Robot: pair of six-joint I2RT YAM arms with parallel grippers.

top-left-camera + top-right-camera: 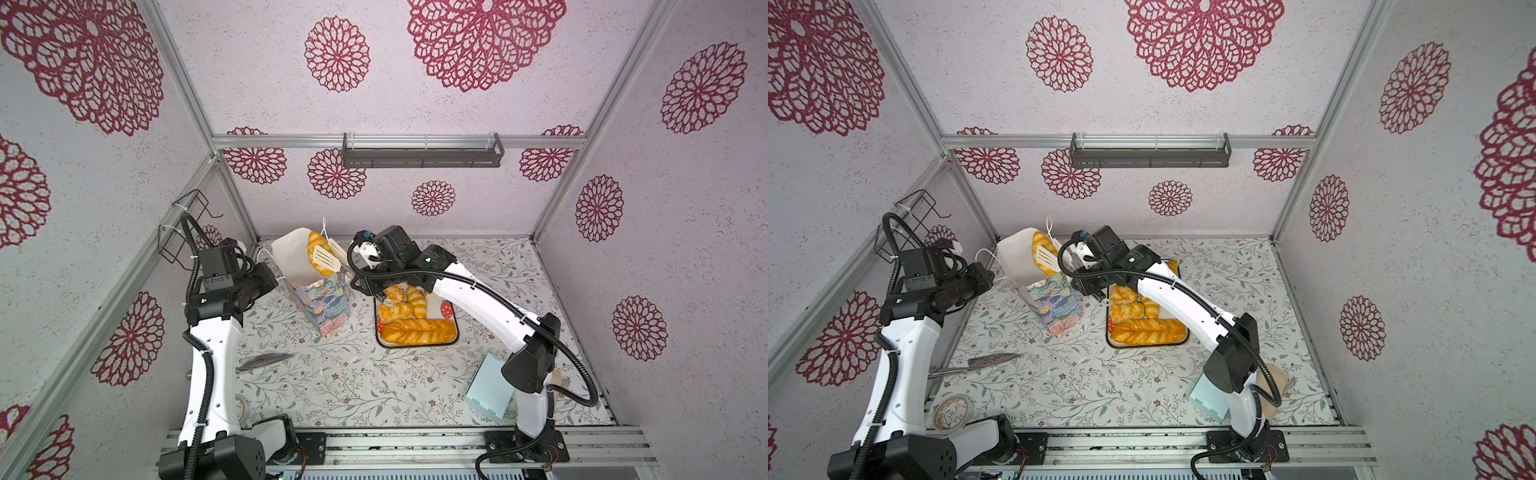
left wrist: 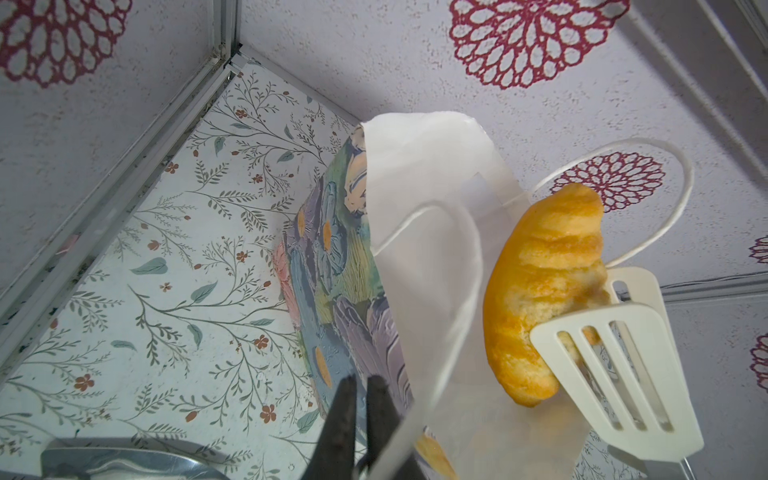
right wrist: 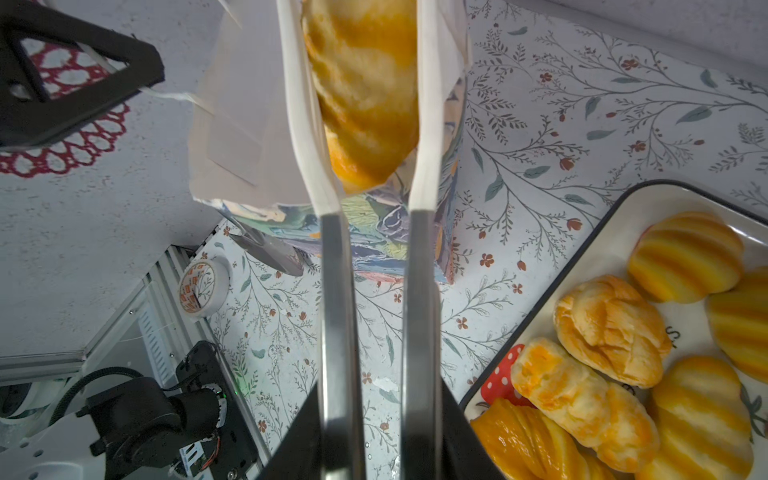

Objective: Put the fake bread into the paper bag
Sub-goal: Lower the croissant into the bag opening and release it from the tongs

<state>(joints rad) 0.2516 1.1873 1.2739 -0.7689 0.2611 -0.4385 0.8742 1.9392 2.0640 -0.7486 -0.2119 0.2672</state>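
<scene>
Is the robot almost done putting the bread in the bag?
Not nearly. Done: the inside of the paper bag is hidden, so nothing counts for sure. In hand: the right gripper squeezes tongs holding one croissant at the bag's mouth, while the left gripper holds its cord handle. Left: the braided loaf and several small pastries sit on the tray.
</scene>
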